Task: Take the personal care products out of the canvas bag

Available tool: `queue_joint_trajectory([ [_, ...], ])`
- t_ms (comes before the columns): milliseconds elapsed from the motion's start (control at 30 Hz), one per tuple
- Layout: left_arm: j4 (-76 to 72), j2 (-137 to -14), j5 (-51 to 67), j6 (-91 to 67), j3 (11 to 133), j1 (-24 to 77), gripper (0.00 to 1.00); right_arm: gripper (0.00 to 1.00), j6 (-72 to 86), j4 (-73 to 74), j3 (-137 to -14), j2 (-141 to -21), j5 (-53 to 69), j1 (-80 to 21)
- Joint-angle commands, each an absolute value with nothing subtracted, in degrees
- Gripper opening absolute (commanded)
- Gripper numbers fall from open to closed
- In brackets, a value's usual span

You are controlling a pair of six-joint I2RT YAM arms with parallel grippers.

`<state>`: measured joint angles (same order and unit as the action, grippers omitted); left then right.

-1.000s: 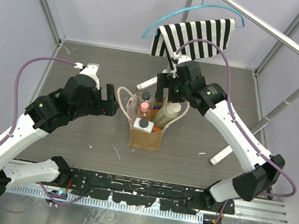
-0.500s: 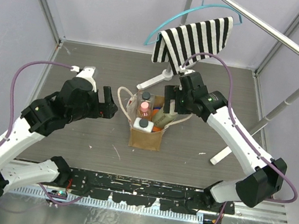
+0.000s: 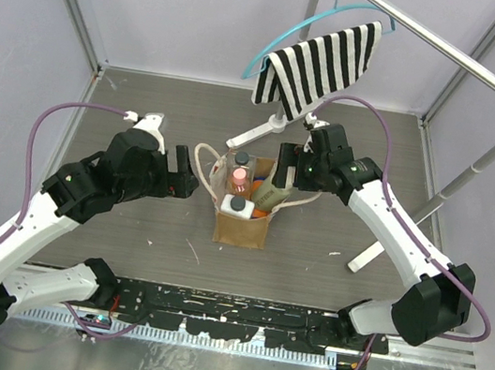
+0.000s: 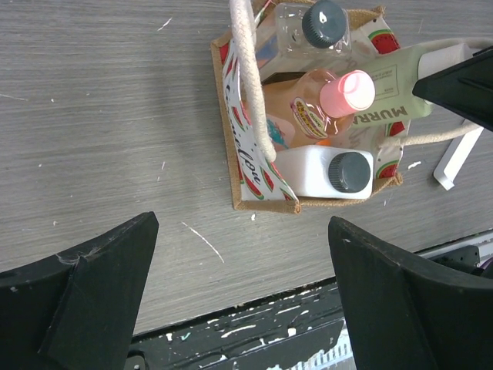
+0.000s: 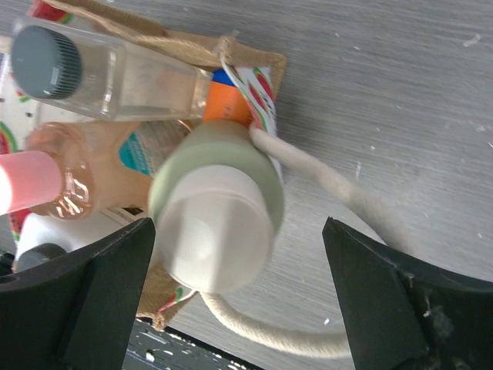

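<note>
From above: canvas bag [image 3: 242, 227] upright in the middle of the bench [image 3: 312, 253], holding cream bottle [image 3: 275, 190], pink bottle [image 3: 240, 180], white bottle [image 3: 237, 205] and a dark-capped clear bottle [image 3: 241, 159]. Left claw [image 3: 188, 173] open, just beside the bag's left rope handle. Right claw [image 3: 290, 168] down at the cream bottle's top. Striped cloth [image 3: 321, 60] on a hanger behind.

Left wrist: left claw [image 4: 243, 223] spread wide above bare bench, bag just ahead. White bottle [image 4: 316, 171] nearest, pink bottle [image 4: 308, 112] behind it, clear bottle [image 4: 296, 23] at the far corner, cream bottle [image 4: 393, 77] leaning along the right side.

Right wrist: right claw [image 5: 239, 223] open, fingers either side of the cream bottle's cap, touching neither side. Orange bottle [image 5: 225, 104] tucked behind it, inside the bag.
</note>
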<state>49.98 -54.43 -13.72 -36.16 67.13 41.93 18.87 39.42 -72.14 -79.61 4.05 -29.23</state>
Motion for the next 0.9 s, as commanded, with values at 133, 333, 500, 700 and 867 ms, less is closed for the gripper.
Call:
queue_joint_trajectory([
  [133, 48.54, -54.56, -12.74, -35.69, 65.97, 41.87, 0.99, 0.78, 18.57, 32.37, -73.35, -76.8, 8.03, -29.29],
  [333, 48.25, -55.32, -12.27, -35.38, 65.88, 41.86, 0.99, 0.57, 17.46, 35.47, -75.62, -78.13, 6.98, -29.27],
  [500, 48.14, -55.72, -11.95, -35.14, 65.95, 41.89, 0.99, 0.43, 16.22, 38.47, -77.34, -79.06, 7.52, -29.36],
  [700, 47.93, -55.83, -12.56, -34.99, 66.1, 41.87, 0.99, 0.31, 14.76, 38.16, -82.49, -77.03, 9.88, -30.38],
  [867, 47.83, -56.45, -11.92, -35.22, 66.5, 41.85, 0.99, 0.31, 13.17, 39.14, -92.06, -77.08, 9.73, -31.2],
])
